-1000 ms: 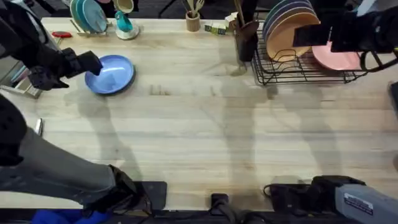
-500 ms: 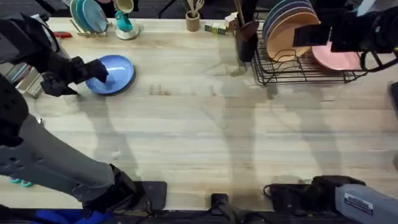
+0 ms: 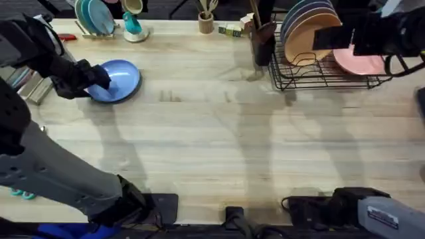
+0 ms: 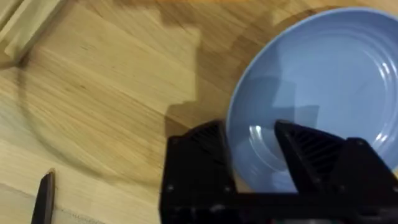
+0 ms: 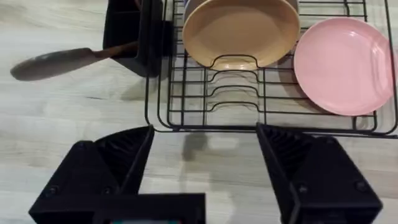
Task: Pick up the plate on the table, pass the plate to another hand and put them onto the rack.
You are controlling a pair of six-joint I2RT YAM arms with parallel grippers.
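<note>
Right gripper (image 5: 202, 168): held open, empty, above the table (image 3: 219, 146) just before the rack (image 5: 267, 93).
Left gripper (image 4: 252, 152): open, fingers straddling the plate's rim.
Plate (image 3: 119, 79): lying flat near the table's far-left corner.
Handling: judged rigid, glossy, slippery, breakable; rim grip advised.

surface: light-wood planks – visible seams | light: soft shadows | backdrop: dark beyond far edge

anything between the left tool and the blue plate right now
Nothing visible. The left tool is already at the blue plate, its fingers open and straddling the plate's near rim, one finger outside over the table, the other over the plate's inside.
</note>
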